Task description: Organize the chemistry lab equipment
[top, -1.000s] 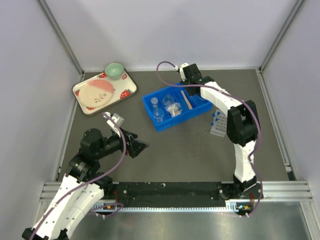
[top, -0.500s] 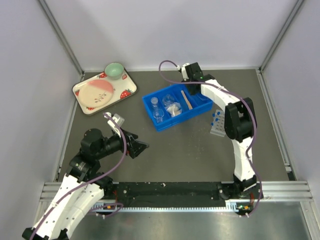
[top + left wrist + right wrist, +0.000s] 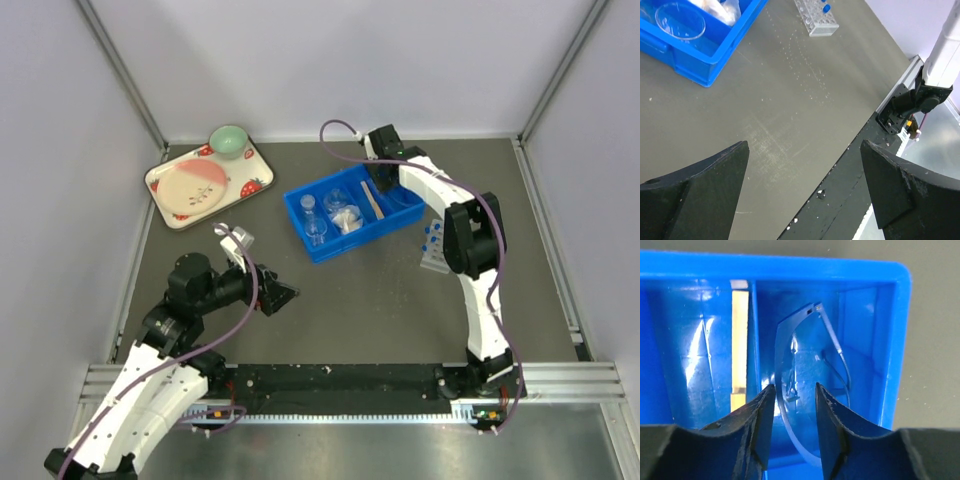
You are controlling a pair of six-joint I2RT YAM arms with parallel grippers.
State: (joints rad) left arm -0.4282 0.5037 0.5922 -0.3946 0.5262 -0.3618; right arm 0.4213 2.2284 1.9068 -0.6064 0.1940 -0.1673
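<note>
A blue bin (image 3: 298,225) stands mid-table. It holds glass flasks (image 3: 316,225), a beaker (image 3: 680,20) and a wooden stick (image 3: 372,198). My right gripper (image 3: 388,180) points down into the bin's back right compartment. In the right wrist view its jaws (image 3: 792,392) stand a little apart around the rim of clear safety glasses (image 3: 810,365), which lie in that compartment beside the wooden stick (image 3: 739,340). My left gripper (image 3: 280,296) is open and empty, well above the bare table (image 3: 805,145). A clear test tube rack (image 3: 435,250) with blue-capped tubes stands right of the bin.
A strawberry-patterned tray (image 3: 255,180) at the back left carries a pink plate (image 3: 195,188) and a green bowl (image 3: 230,140). The rack also shows in the left wrist view (image 3: 816,17). The table's front rail (image 3: 900,100) is near the left gripper.
The right arm's elbow has swung left and towards the bin while its gripper stayed over the bin. The left arm has barely moved, with its gripper still open.
</note>
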